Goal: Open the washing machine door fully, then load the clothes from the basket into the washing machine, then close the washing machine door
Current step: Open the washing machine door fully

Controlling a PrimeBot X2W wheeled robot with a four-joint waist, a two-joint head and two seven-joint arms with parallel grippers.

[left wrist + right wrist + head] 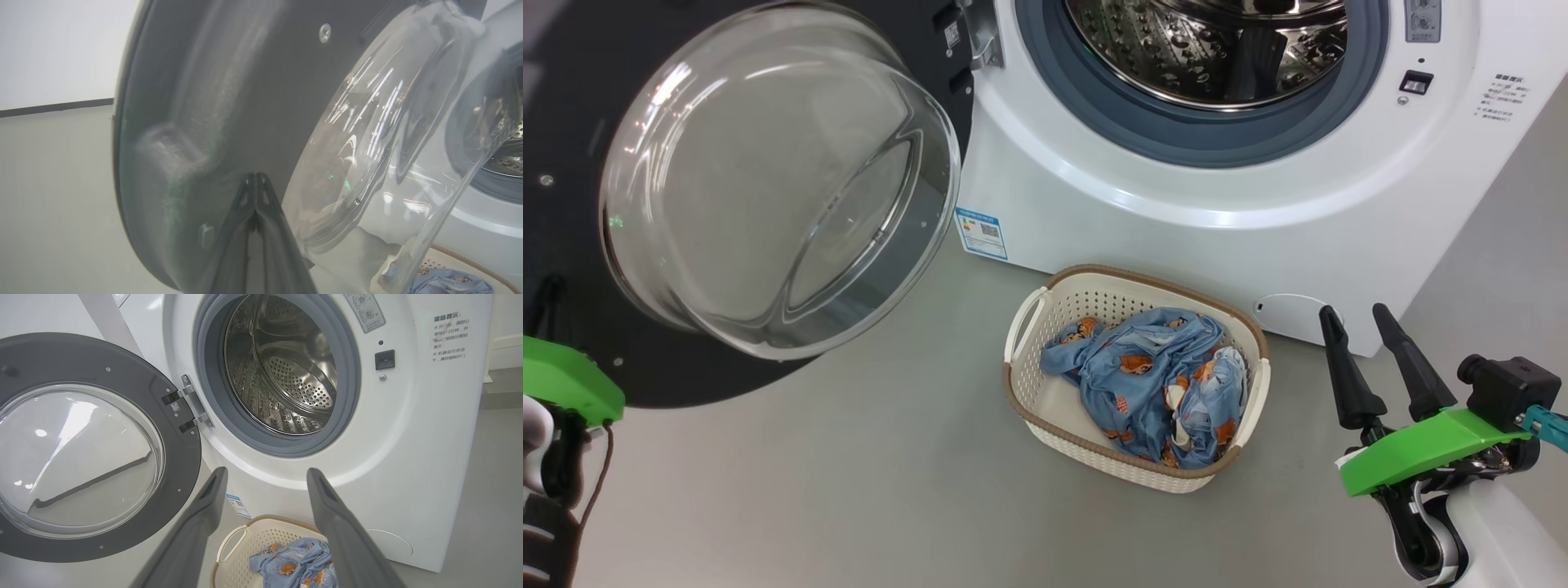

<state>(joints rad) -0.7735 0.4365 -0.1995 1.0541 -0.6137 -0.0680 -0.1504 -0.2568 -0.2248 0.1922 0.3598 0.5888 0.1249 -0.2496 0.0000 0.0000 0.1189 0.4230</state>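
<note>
Black rim and clear glass: the door [768, 188] stands swung out to the left of the washer [1143, 220], its inner face turned toward you, so the mouth of the drum [1209, 49] is uncovered. Your left gripper [255, 179] is clenched on nothing, its fingers pressed into one point aimed at the dark inner rim beside the glass. That looks like a pushing pose, a closed tip to nudge the door wider, though the wrist view does not let you tell whether it touches. Judge the door open enough to load, perhaps not at full swing. The clothes [1160, 384] lie bundled in the basket [1086, 306], which sits on the floor [849, 474] just before the washer, below the drum and right of the door, so the lift to the opening is short. Your right gripper [1354, 314] hangs released, fingers spread, near the basket's right side, placed for the first pick
</note>
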